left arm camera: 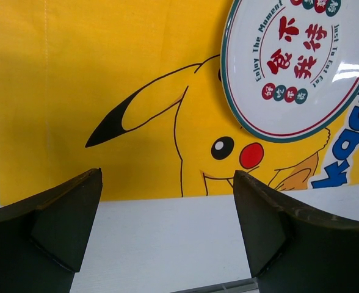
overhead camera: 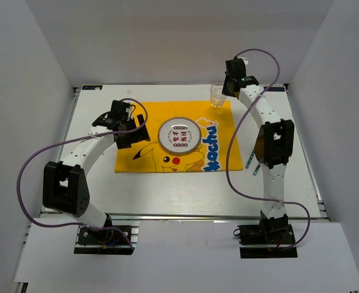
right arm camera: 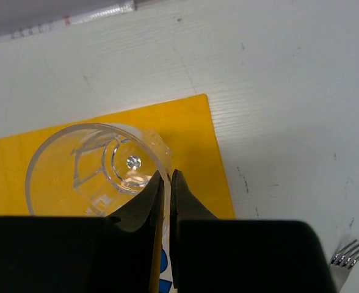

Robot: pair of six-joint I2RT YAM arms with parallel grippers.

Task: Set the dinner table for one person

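A clear drinking glass (overhead camera: 217, 96) (right arm camera: 94, 165) is held in the air over the far right corner of the yellow Pikachu cloth (overhead camera: 137, 160) (right arm camera: 192, 131). My right gripper (overhead camera: 224, 91) (right arm camera: 168, 175) is shut on its rim, one finger inside the glass and one outside. A round white plate (overhead camera: 178, 135) (left arm camera: 295, 67) with red and green print lies in the middle of the cloth (left arm camera: 76, 73). My left gripper (overhead camera: 136, 130) (left arm camera: 167, 174) hangs open over the cloth's left part, holding nothing. The white dinner table (overhead camera: 185, 192) (left arm camera: 167, 244) (right arm camera: 277, 79) lies under everything.
A fork (right arm camera: 350, 251) lies on the table right of the cloth, only its tines showing in the right wrist view. A blue-handled utensil (overhead camera: 251, 160) pokes out from under my right arm. White walls enclose the table on three sides.
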